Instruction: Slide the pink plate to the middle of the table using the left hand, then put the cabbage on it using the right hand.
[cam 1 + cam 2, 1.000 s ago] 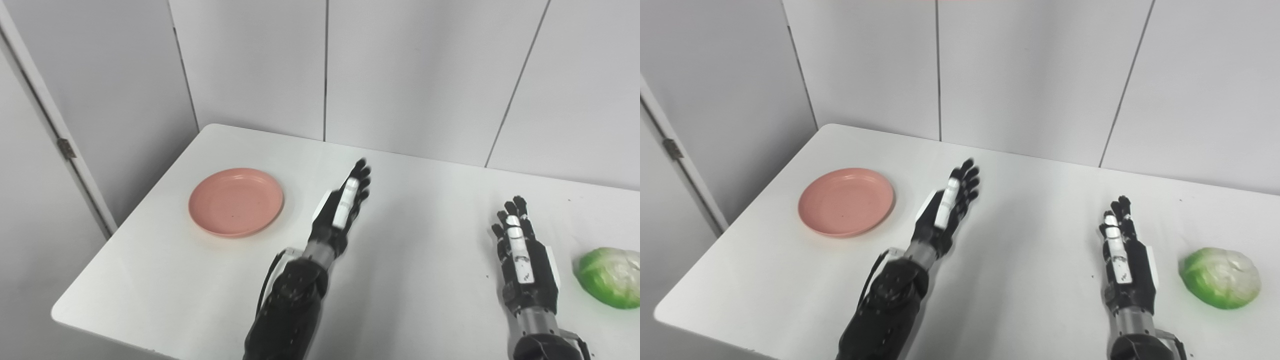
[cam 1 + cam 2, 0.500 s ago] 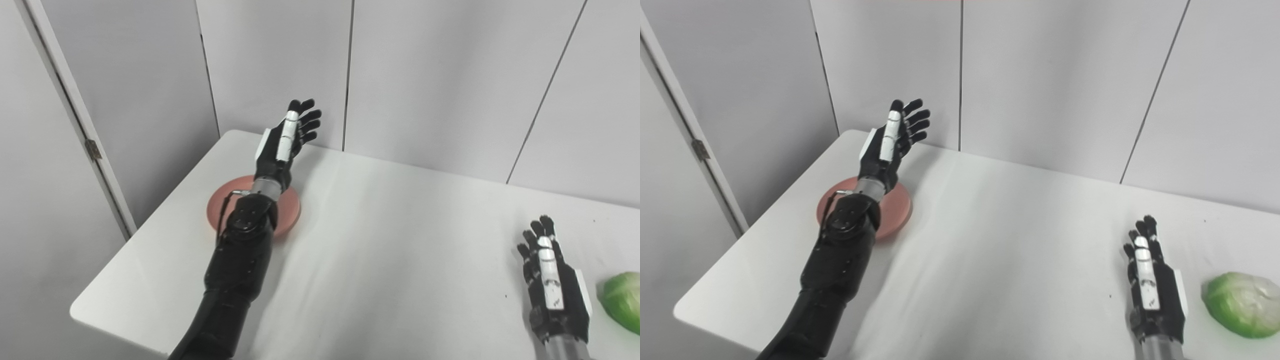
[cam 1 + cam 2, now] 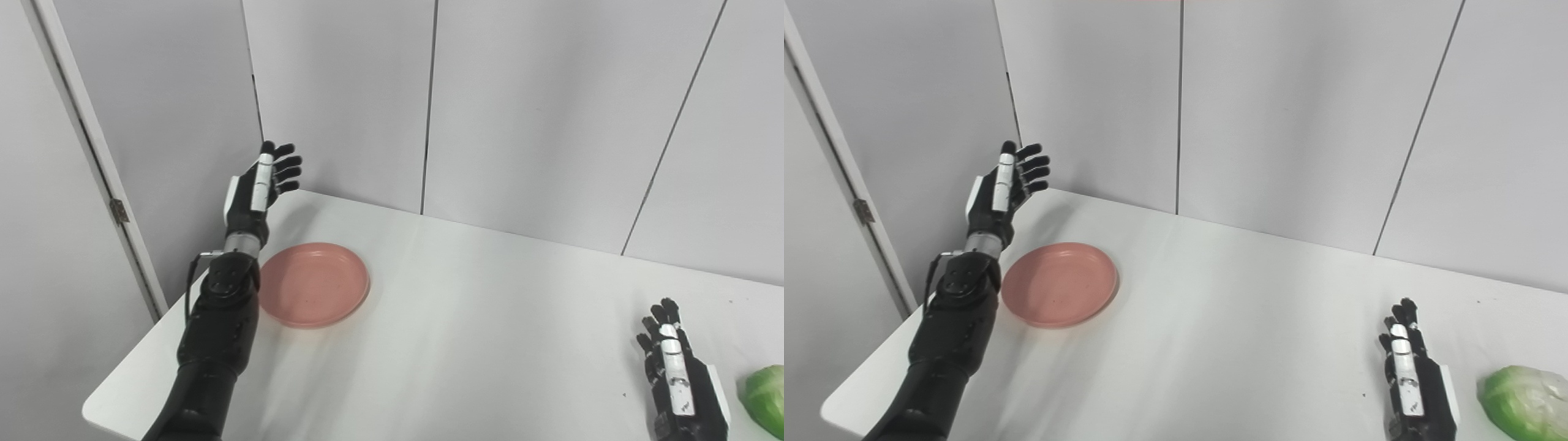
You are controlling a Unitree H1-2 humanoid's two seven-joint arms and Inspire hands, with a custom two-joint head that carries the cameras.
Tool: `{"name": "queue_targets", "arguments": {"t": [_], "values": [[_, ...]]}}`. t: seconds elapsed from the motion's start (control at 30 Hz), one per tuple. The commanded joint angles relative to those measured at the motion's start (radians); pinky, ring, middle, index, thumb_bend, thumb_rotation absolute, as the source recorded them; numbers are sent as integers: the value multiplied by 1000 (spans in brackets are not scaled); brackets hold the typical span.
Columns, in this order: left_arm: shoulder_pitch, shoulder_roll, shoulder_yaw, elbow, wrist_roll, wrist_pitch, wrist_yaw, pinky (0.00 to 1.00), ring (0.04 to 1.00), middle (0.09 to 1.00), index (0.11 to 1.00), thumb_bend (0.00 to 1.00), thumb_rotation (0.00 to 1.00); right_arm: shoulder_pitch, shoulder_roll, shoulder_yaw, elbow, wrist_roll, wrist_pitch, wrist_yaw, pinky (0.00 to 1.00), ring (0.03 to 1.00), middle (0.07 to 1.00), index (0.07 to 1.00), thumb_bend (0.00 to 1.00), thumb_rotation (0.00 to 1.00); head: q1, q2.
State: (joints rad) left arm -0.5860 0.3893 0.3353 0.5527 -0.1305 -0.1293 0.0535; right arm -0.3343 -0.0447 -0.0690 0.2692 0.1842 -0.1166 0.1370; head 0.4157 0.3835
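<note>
Left hand: our black-and-white left hand (image 3: 257,190) hangs raised in the left part of the frame, fingers spread, holding nothing, clear of the tabletop.
Right hand: our right hand (image 3: 1415,383) sits low at the lower right edge, fingers straight and apart, empty.
Plate: the round, shallow pink plastic plate (image 3: 313,283) lies flat on the white tabletop (image 3: 490,318), left of centre in the frame and near the tabletop's left edge.
Cabbage: the pale green, rounded cabbage (image 3: 1525,401) rests at the far lower right, cut by the frame edge in the left eye view.
Key relation: the plate lies below the left hand and to its right in the frame; that hand is above the plate's far left rim, not touching it. We judge a push towards frame right would carry it to the middle.
Nearer hand: the left is far nearer the plate; the right lies just beside the cabbage, to its left.
Long axis: the plate has none; the cabbage looks slightly wider than tall.
Count: one plate, one cabbage, two hands.
</note>
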Motion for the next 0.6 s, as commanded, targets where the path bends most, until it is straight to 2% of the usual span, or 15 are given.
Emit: {"name": "queue_targets", "arguments": {"t": [0.0, 0.17, 0.27, 0.57], "values": [[-35, 39, 5, 11, 2, -69, 8, 680, 718, 720, 712, 820, 1000, -14, -1, -6, -27, 17, -4, 3, 1000, 1000, 1000, 1000, 584, 829, 2, 1], [-22, 54, 25, 69, -16, -89, 11, 680, 720, 726, 720, 816, 1000, -11, -8, 1, -37, 0, 3, -1, 1000, 1000, 1000, 1000, 581, 841, 7, 0], [-12, 53, 26, 78, -11, -87, 24, 687, 726, 729, 721, 821, 1000, -7, -11, 5, -52, -13, 15, -5, 1000, 1000, 1000, 1000, 535, 894, 7, -1], [28, 40, 10, 106, -8, -84, 27, 729, 753, 742, 735, 798, 1000, -5, -9, 1, -65, 13, 34, -1, 1000, 1000, 1000, 1000, 537, 868, 7, -1]]}}
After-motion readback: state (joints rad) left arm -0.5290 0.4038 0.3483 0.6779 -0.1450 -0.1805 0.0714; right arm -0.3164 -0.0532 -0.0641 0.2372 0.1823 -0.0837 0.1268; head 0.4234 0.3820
